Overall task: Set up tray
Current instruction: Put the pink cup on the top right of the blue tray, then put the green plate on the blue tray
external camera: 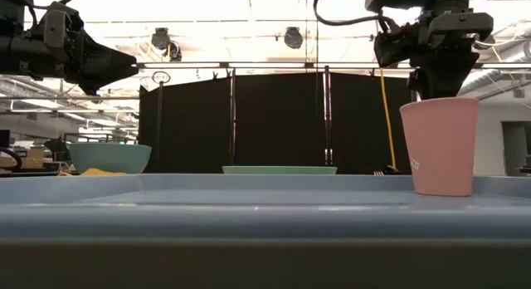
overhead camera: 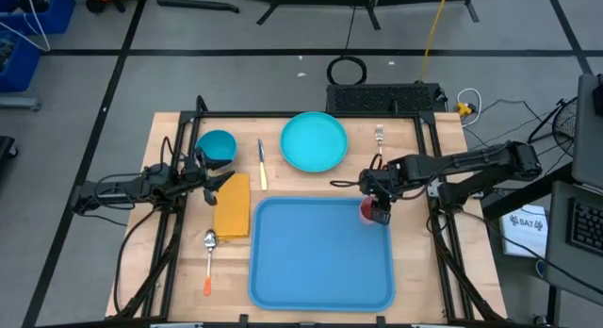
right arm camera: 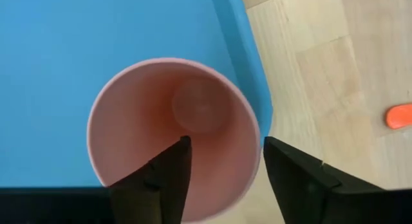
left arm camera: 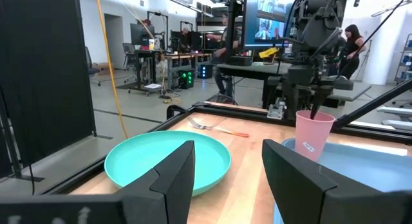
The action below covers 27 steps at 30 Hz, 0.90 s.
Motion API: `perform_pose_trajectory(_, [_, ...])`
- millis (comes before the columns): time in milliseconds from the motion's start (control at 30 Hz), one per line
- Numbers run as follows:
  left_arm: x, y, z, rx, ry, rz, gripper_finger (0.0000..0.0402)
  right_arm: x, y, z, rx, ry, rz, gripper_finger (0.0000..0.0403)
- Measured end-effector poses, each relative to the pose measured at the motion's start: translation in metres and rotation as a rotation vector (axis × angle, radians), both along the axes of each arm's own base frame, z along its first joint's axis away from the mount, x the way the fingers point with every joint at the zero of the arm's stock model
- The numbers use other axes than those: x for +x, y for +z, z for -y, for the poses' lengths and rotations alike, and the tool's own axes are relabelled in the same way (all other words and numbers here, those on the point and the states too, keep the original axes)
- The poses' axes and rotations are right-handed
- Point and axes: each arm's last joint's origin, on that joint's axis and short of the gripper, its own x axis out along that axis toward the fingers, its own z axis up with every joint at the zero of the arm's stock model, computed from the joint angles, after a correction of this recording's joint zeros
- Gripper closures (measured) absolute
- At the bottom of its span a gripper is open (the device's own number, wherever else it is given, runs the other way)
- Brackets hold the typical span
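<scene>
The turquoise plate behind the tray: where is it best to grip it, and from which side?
Probably the raised rim of the turquoise plate, from above, one finger inside and one outside. It lies flat and is too wide to span. The left gripper, open, hovers near its left edge.

Trays: one, blue tray [overhead camera: 311, 262], large and flat with a low rim
Plates: one, round turquoise plate [overhead camera: 314, 141]
Bowls: one, teal bowl [overhead camera: 217, 146]
Cups: one, pink cup [external camera: 439, 145], upright on the tray
Napkins: one, yellow-orange napkin [overhead camera: 233, 205]
Spoons: one, spoon [overhead camera: 209, 261] with an orange handle
Forks: one, fork [overhead camera: 380, 136]
Knives: one, knife [overhead camera: 262, 164] with a yellow handle
Robot arms: two, each with one gripper: left gripper [overhead camera: 215, 176], right gripper [overhead camera: 378, 208]
People: at least one, a person [left arm camera: 351, 47] in the room beyond the table; others there are too small to count
</scene>
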Motion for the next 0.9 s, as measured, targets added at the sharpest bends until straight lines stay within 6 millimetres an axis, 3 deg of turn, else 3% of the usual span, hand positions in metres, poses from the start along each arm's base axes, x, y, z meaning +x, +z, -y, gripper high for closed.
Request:
perform_pose_trajectory(200, [0.0, 0.0, 0.0, 0.0, 0.0, 0.0, 0.0215, -0.003, 0.004, 0.005, 0.0, -0.021, 0.022, 0.0214])
perform_pose_trajectory(400, [0.0, 0.0, 0.0, 0.0, 0.0, 0.0, 0.0215, -0.015, 0.024, 0.016, -0.009, -0.077, 0.143, 0.0216])
perform_pose_trajectory(500, [0.0, 0.0, 0.0, 0.0, 0.0, 0.0, 0.0215, -0.012, 0.038, 0.023, -0.101, -0.069, 0.316, 0.0216])
perform_pose_trajectory(767, [0.0, 0.0, 0.0, 0.0, 0.0, 0.0, 0.0215, 0.02, 0.089, 0.043, -0.457, -0.083, 0.995, 0.0218])
perform_pose_trajectory(900, [0.0, 0.0, 0.0, 0.0, 0.0, 0.0, 0.0215, 0.021, 0.089, 0.065, -0.618, -0.231, 1.027, 0.0223])
